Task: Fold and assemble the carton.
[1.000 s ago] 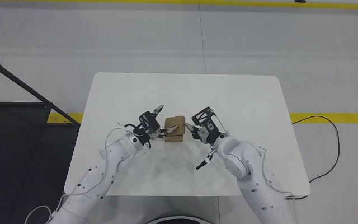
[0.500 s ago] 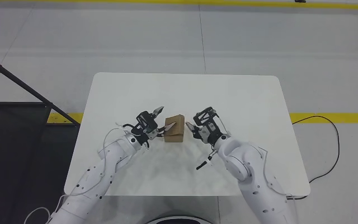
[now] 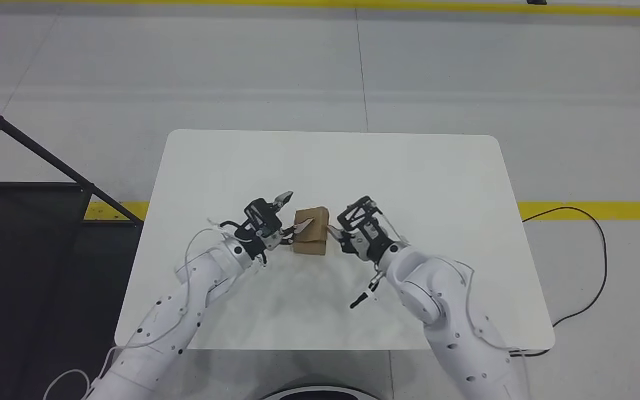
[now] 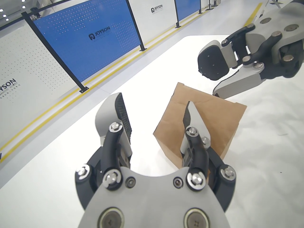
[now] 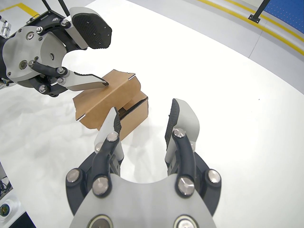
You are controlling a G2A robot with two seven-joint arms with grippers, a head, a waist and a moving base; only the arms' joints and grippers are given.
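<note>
Carton [image 3: 313, 231] at mid-worktop [image 3: 450, 170], between the left hand [image 3: 292, 213] and right hand [image 3: 347, 218]. Both hands have their fingers apart and neither clamps it. The box body appears formed. The lid flap stands ajar over a dark gap, so closing and tucking seemingly remain. Underside and far end are hidden.

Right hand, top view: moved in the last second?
Yes. The right hand shifted toward the carton, away from the right edge of the table.
</note>
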